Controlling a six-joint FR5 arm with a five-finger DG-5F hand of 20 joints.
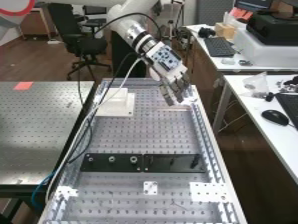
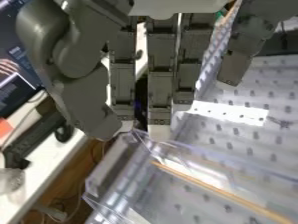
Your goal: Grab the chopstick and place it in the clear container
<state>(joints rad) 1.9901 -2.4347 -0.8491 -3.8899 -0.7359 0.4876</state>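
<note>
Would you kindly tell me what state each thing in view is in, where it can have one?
Hand: nearly closed, fingers bent.
Chopstick: not held, lying at a slant; whether inside the container, I cannot tell.
Clear container: no lid seen on it.
Arm: slanting down.
Office chair: upright.

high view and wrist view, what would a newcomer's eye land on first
Probably the white arm slanting in from the high view's top, its hand over the far end of the metal bench. Next, the black plates across the bench. In the wrist view, the pale chopstick stands out by the clear container; whether inside, I can't tell.
</note>
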